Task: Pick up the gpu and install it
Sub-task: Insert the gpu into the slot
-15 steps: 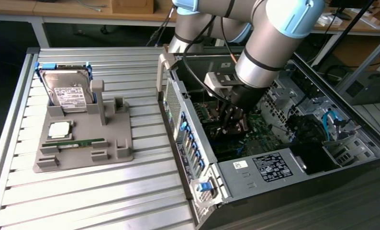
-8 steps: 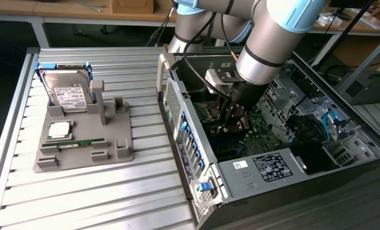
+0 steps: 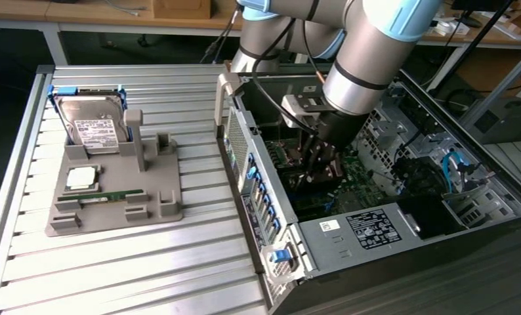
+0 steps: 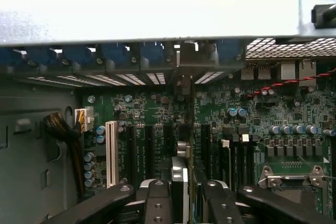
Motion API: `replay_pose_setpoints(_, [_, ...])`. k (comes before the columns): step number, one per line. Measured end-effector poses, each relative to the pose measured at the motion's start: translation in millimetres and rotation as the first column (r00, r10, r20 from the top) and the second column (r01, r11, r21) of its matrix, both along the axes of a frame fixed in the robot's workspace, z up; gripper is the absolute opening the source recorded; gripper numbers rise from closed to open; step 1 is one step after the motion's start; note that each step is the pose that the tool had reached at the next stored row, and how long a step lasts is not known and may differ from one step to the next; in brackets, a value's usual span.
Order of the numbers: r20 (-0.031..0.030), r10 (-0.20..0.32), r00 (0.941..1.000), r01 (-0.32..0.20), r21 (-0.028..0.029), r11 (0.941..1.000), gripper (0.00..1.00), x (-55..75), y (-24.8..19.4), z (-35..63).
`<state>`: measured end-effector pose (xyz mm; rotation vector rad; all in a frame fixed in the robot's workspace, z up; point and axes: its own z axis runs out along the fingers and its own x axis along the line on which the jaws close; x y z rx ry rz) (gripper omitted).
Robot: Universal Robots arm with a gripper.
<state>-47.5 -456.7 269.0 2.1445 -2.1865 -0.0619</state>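
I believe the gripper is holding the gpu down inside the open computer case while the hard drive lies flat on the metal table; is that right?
Not quite: the hard drive is not lying flat on the table; it stands upright in the grey holder, as the exterior view shows. The rest holds: the gripper is down inside the open computer case, clamped on the gpu, seen edge-on in the wrist view.

— Where does the exterior view stand?
— High and back, angled down over the slatted table [image 3: 111,262] and the open computer case [image 3: 348,230].
— And the wrist view?
— Close inside that case, facing the green motherboard [image 4: 157,124], which both views share.
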Motion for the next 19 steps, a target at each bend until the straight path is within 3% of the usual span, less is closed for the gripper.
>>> replay_pose_setpoints(4, [0.0001, 0.000, 1.0000, 0.000, 0.0197, 0.9998, 0.27, 0.0, 0.3, -0.5])
replay_pose_setpoints(19, [0.0001, -0.018, 0.9998, 0.018, 0.0178, 0.9997, 0.27, 0.5, 0.7, -1.7])
